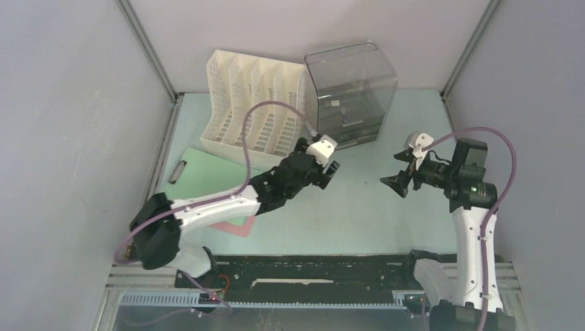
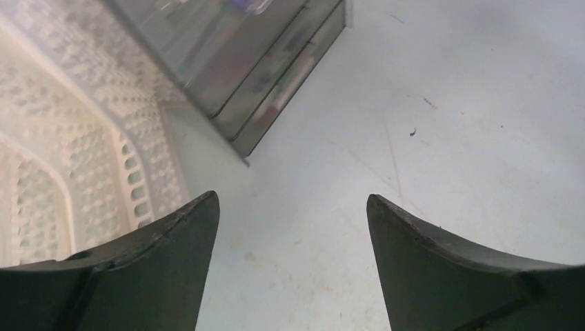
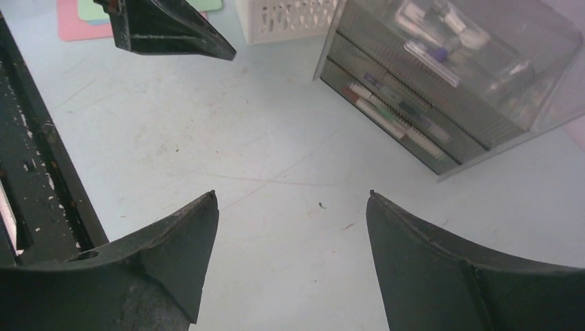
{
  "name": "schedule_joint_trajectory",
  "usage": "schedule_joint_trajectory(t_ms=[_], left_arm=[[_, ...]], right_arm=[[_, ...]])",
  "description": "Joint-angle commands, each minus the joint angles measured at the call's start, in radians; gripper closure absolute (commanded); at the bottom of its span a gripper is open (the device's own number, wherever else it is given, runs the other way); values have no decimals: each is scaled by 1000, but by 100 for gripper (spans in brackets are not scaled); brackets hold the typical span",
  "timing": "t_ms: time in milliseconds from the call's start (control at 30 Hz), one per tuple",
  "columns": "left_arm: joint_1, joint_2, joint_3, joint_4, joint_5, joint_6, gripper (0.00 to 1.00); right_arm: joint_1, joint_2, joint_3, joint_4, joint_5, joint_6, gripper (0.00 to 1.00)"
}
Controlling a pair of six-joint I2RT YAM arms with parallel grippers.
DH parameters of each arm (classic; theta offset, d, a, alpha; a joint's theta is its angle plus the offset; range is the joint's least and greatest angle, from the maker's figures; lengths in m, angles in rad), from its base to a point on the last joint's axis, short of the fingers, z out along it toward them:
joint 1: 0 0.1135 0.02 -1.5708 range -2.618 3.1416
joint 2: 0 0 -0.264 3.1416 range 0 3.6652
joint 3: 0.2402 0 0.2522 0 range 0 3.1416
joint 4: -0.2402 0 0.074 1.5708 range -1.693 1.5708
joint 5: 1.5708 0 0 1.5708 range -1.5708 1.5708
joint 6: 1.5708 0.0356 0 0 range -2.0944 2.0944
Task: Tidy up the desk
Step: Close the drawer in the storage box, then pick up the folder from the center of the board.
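Desk (image 1: 359, 221) lies flat below 2 grippers | left gripper (image 2: 293, 200): jaws apart, holding nothing, near drawer box (image 1: 350, 89) and white rack (image 1: 252, 103) | right gripper (image 3: 293, 196): jaws apart, holding nothing, above bare desk

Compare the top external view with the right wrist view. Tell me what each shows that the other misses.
Only the top view: the metal clip on the green clipboard, the left arm and right arm whole. Only the right wrist: coloured pens inside the grey drawer unit. Both: that unit, the white file rack, desk, left gripper and right gripper, both open.
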Motion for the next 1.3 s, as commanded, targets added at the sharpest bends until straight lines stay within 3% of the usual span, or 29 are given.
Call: schedule_joint_trajectory(t_ms=[0,67,167,267,433,600,867,1100,1267], left_arm=[[5,-181,-128,57,-130,-90,11],[8,-257,-187,42,-162,-120,7],[32,-372,-273,5,-165,-186,0],[97,-498,-357,-36,-104,-284,0],[250,-668,-461,-108,-32,-423,0],[433,-807,-533,-193,63,-537,0],[750,-874,-539,-363,208,-678,0],[845,-866,-468,-613,42,-724,0],[939,-877,-475,-662,-65,-764,9]], right_arm=[[22,-34,1,-2,-90,30,10],[47,-31,2,4,-95,61,1],[116,-13,1,5,-77,92,0],[224,15,3,16,-16,113,0],[331,55,6,111,78,208,0],[351,69,44,74,149,256,0],[397,118,43,-12,65,244,0],[442,95,22,33,188,258,0],[439,98,13,44,218,250,1]])
